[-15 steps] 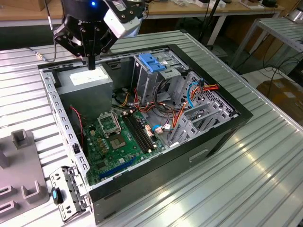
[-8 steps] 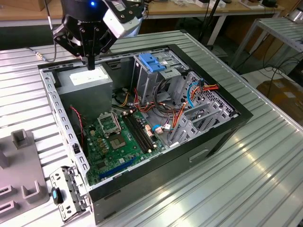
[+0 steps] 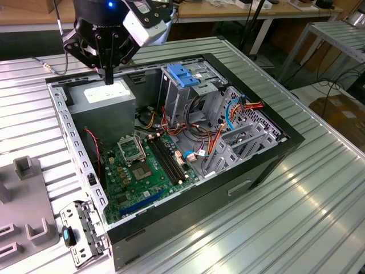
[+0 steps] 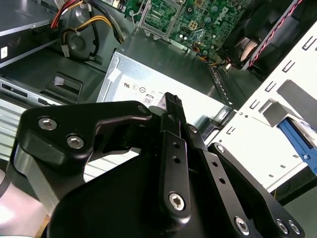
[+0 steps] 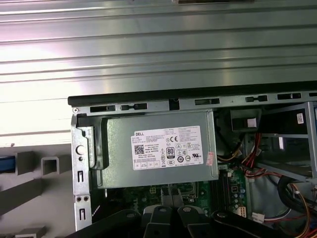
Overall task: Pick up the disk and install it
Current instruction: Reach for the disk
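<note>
I count 1 open black computer case (image 3: pixel 188 220), 1 grey metal power-supply box with a white sticker (image 3: pixel 105 97), 1 green motherboard (image 3: pixel 137 171), 1 metal drive cage with a blue plastic top (image 3: pixel 183 80), and 1 black two-finger gripper (image 3: pixel 108 79).

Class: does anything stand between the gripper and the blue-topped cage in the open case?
Nothing visible does. The gripper hangs over the power supply. The cage stands to the exterior view's right, with open space between them and cables lower down.

The gripper (image 4: pixel 171 101) is covering part of the power supply box (image 4: pixel 148 74) in the second wrist view; a grey holder (image 3: pixel 25 205) is running off the exterior view's left.
</note>
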Tool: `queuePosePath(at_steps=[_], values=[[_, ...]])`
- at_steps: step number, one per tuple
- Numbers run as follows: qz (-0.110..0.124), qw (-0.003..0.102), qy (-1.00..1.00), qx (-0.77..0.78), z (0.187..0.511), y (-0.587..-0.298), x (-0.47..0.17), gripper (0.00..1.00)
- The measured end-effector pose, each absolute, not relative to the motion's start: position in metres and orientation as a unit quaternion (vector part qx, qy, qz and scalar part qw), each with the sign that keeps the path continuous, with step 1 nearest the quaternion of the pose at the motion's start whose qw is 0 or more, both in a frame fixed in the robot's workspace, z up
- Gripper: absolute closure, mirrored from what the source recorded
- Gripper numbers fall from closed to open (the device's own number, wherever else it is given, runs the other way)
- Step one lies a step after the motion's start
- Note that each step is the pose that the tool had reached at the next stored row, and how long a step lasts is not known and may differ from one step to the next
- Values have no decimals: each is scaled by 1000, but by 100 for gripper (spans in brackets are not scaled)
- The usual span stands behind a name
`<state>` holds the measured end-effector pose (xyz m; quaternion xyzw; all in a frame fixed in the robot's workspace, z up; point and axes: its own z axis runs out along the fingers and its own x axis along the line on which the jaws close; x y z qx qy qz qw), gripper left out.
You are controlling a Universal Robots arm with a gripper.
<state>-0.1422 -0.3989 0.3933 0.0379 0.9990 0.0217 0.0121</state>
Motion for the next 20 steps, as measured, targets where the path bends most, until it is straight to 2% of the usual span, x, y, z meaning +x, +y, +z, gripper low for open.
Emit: queuePosePath(at_steps=[20], values=[[22,12,999,38,393,-399,-147,89]])
